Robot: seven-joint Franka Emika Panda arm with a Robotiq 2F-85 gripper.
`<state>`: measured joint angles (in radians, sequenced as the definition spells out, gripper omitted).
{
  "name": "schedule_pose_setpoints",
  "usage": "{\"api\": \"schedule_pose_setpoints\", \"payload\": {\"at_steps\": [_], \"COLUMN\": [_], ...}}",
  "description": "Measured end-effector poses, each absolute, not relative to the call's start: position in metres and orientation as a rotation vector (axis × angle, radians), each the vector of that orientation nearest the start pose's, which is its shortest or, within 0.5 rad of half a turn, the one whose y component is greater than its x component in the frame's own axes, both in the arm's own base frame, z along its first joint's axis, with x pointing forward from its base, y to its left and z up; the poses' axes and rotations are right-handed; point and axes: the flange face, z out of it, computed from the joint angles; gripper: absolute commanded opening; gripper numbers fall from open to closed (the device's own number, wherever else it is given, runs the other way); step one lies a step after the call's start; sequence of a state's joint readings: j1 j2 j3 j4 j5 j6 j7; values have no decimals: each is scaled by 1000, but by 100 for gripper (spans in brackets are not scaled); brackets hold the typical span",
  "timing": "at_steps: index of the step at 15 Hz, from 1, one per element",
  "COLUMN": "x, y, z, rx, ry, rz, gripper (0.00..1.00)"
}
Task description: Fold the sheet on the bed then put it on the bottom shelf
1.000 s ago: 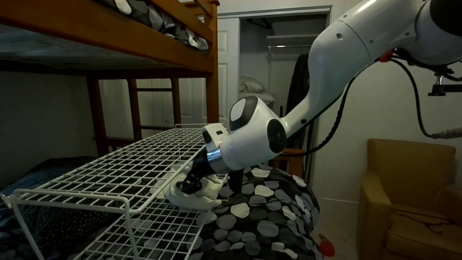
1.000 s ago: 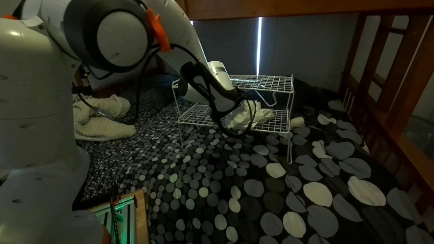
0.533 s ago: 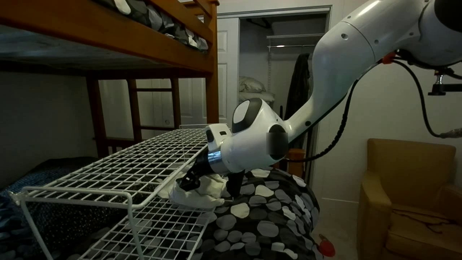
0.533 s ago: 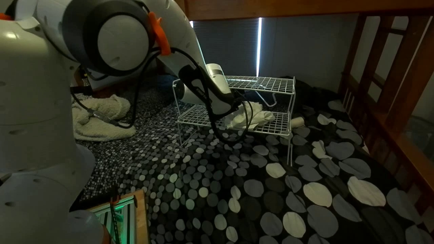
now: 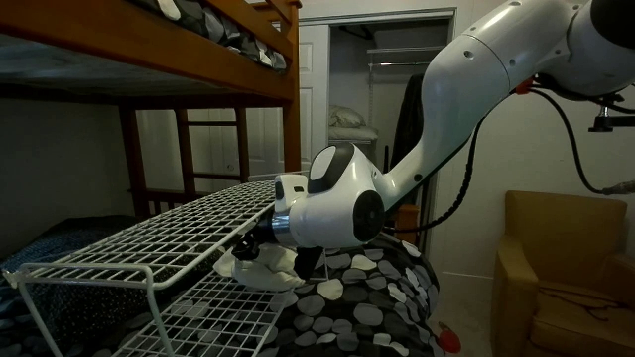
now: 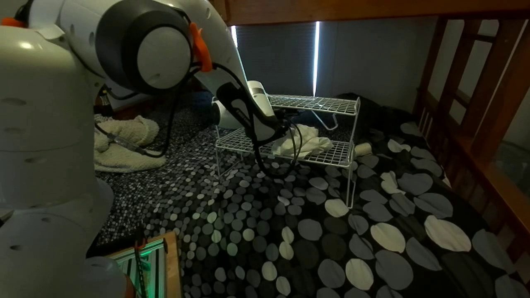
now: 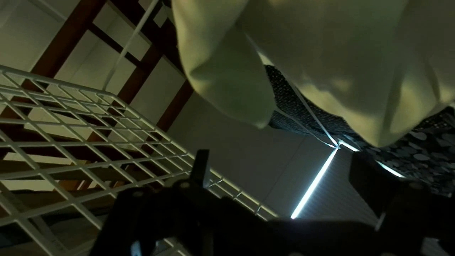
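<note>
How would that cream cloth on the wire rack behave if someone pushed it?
Probably floppy: the sheet slumps in loose wrinkles. It might catch rather than glide, since the bottom shelf beneath it is an open wire grid. Rolling seems unlikely, given its crumpled, uneven shape.

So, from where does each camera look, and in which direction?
Exterior view: at one end of the rack, facing the closet; arm, gripper show.
Exterior view: beside the arm, facing the bed and rack; arm shows large.
Wrist view: on the wrist, facing sheet and rack; spread fingers show.
Both exterior views share rack, sheet, arm.
</note>
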<state>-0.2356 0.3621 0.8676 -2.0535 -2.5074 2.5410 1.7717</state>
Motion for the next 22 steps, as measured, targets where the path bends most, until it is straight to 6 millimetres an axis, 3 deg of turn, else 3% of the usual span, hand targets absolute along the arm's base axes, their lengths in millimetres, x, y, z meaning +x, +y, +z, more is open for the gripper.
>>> {"api": "schedule_pose_setpoints", "payload": {"at_steps": [5, 7, 10, 12, 14, 19, 22], "x": [487, 476, 454, 445, 449, 481, 483], "y": [344, 361, 399, 408, 393, 293, 257], "z": [323, 326, 350, 359, 356, 308, 294], "rx": [-2395, -2350, -2225, -2174, -2177, -2362, -2397], "ry": [-1249, -1297, -1370, -1386, -1397, -1411, -1416], "rz": [-1995, -1952, -1839, -1720, -1604, -1353, -1211], "gripper": [100, 100, 100, 100, 100, 100, 100]}}
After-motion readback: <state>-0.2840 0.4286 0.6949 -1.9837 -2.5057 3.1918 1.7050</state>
